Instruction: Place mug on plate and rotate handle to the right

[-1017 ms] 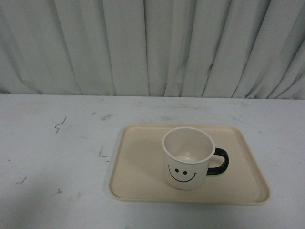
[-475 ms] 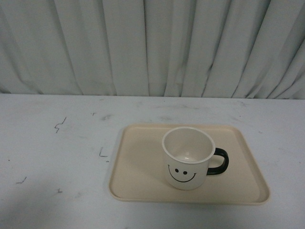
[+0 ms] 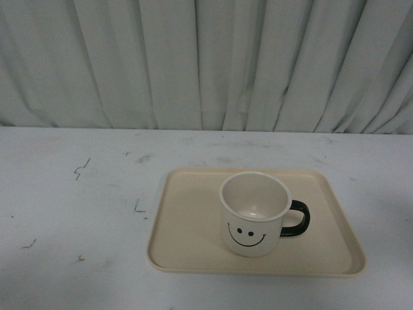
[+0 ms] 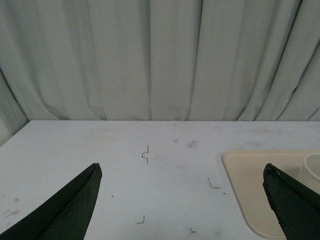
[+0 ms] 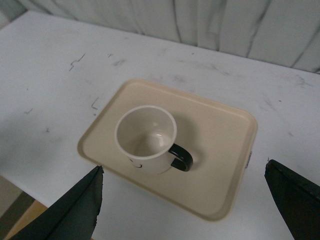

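Over table [image 3: 77,206], left tool [image 4: 181,169], right tool [image 5: 184,166] gape empty.

Cream mug [image 3: 255,216] w/ blk smiley [image 3: 246,237], blk handle [image 3: 299,218]; beige plate [image 3: 187,226].

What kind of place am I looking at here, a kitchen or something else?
Probably a test bench or lab rather than a kitchen: a bare, scuffed white table, a plain pale curtain hung behind it as a backdrop, and a single smiley mug standing on a beige plate.
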